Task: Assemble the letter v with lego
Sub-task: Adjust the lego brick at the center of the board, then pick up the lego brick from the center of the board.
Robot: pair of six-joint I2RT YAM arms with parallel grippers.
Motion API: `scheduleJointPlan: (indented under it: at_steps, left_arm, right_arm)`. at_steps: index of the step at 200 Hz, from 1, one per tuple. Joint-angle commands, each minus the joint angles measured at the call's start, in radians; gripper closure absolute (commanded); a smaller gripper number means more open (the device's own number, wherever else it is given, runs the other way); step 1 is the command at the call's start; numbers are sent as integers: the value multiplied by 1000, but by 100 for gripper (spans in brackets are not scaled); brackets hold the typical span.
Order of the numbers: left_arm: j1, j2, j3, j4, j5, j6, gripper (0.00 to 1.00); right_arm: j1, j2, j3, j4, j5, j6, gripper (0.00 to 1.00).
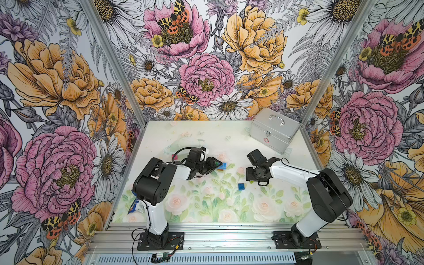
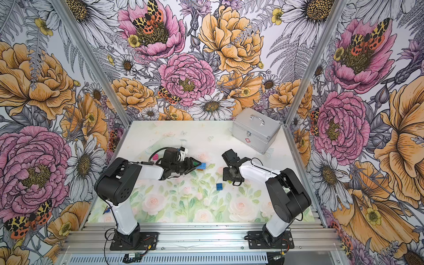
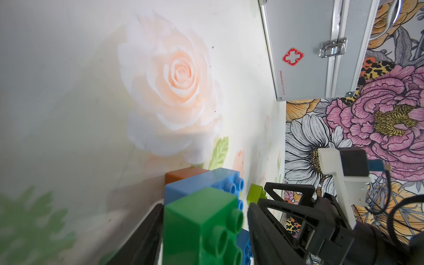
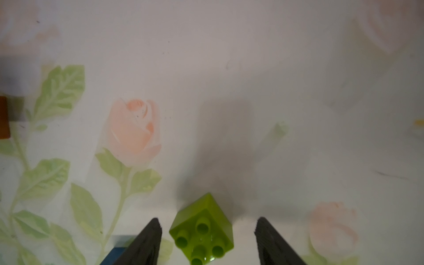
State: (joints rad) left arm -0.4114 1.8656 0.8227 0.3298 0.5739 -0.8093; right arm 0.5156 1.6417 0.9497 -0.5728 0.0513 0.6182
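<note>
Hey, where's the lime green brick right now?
In the right wrist view, the lime brick sits on the table between the fingers of the open right gripper, touching neither. The dark blue brick lies just to its left.

The left gripper (image 1: 219, 164) is open around a green brick (image 1: 216, 163) just beside the light blue brick (image 1: 224, 165), which lies on an orange brick (image 1: 221, 169). A dark blue brick (image 1: 241, 186) and a pink brick (image 1: 174, 157) lie apart.

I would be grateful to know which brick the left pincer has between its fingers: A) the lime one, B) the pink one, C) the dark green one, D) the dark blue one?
C: the left wrist view shows the dark green brick between the fingers of the left pincer.
</note>
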Motion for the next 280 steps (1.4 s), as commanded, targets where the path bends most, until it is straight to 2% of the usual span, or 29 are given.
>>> scheduleJointPlan:
  at_steps: [1,36,102,147,151,171,195,233,251,280]
  left_arm:
    - [0,-17,-12,13,7,13,43]
    - [0,-11,-7,13,8,12,48]
    - [-7,-9,-2,3,-6,15,48]
    - [-3,-35,-18,20,-24,-7,33]
    - [-3,-72,-27,32,-26,-14,32]
    - [5,-95,-83,158,-31,-81,26]
    - [9,-66,-186,439,-38,-235,13]
    - [7,84,-265,784,-68,-406,11]
    - [3,154,-285,923,-96,-482,13]
    - [-8,214,-307,1028,-153,-528,17]
  right_arm:
    - [-6,29,24,33,-20,-34,33]
    - [-6,38,17,46,-33,-37,39]
    - [-3,48,17,54,-48,-23,49]
    - [1,45,-4,66,-48,12,51]
    - [1,42,-8,70,-48,16,51]
    - [1,33,-21,84,-50,27,52]
    - [1,30,-28,91,-45,33,52]
    - [1,25,-32,97,-46,37,52]
    - [1,19,-34,99,-45,38,52]
    - [2,12,-37,103,-43,40,52]
